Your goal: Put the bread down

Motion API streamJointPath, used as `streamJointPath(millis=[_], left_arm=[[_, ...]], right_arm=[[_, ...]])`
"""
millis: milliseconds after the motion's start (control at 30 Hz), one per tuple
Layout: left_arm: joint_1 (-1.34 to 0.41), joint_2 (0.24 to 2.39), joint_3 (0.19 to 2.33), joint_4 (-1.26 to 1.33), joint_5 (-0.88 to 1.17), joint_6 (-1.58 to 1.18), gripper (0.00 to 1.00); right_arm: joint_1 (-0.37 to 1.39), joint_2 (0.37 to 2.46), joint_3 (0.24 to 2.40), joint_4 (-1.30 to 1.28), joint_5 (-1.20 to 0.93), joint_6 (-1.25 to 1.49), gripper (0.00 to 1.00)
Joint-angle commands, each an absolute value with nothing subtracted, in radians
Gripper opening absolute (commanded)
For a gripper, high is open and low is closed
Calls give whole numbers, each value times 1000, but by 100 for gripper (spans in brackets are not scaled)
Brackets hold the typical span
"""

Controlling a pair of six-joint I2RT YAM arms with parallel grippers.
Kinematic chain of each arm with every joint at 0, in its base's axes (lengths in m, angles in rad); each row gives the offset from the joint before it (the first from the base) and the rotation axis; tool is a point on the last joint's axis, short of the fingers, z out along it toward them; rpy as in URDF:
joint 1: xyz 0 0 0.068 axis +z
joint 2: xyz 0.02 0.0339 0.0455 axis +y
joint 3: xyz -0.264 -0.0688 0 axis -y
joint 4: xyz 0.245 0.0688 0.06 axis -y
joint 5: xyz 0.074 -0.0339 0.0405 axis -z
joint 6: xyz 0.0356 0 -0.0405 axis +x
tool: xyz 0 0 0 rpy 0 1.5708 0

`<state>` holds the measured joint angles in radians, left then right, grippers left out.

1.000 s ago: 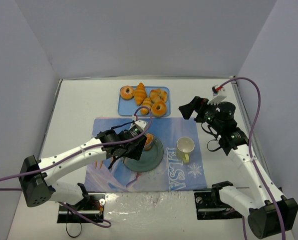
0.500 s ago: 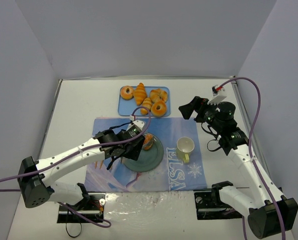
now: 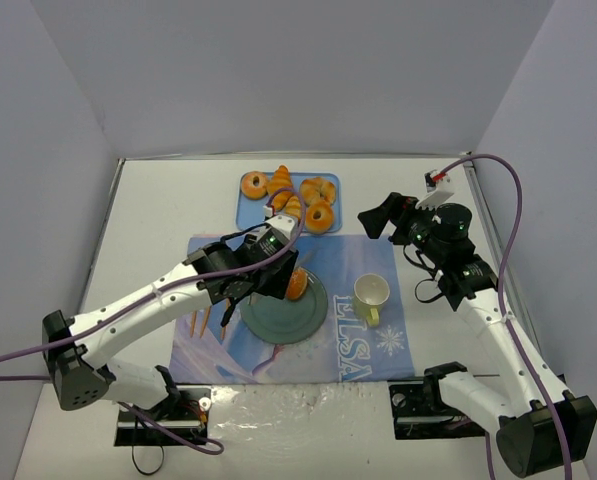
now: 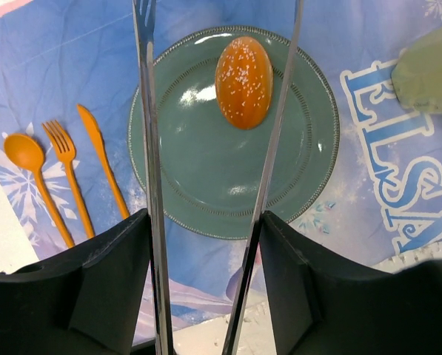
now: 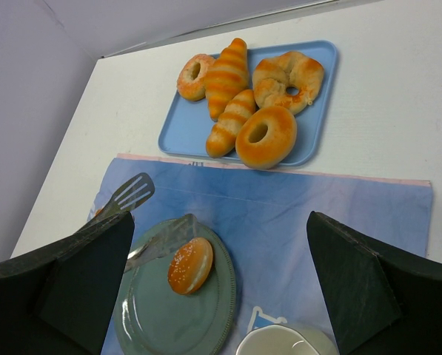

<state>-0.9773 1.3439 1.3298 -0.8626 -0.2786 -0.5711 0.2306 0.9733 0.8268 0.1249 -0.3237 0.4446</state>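
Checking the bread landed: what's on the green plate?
One seeded bun lies on the plate, toward one side, inside the rim. Nothing else shows there. The patch of plate under the bun is covered.

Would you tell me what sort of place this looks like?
Likely a walled lab bench staged as a breakfast setting: printed placemat, plate holding a bun, and a blue tray of pastries.

left gripper [image 4: 219,29] lifted, jaws opened | bun [image 4: 243,81] released onto plate [image 4: 198,185]
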Motion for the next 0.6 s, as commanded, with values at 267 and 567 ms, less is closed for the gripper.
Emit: streamJointPath(millis=[267,567], left_arm=[[-894,1645,1653,-750,-253,-450,53],[-849,1800,1843,-777,-233,-412,53]], right_arm=[[236,989,854,225,-331,437,100],[235,994,853,221,-327,434,100]])
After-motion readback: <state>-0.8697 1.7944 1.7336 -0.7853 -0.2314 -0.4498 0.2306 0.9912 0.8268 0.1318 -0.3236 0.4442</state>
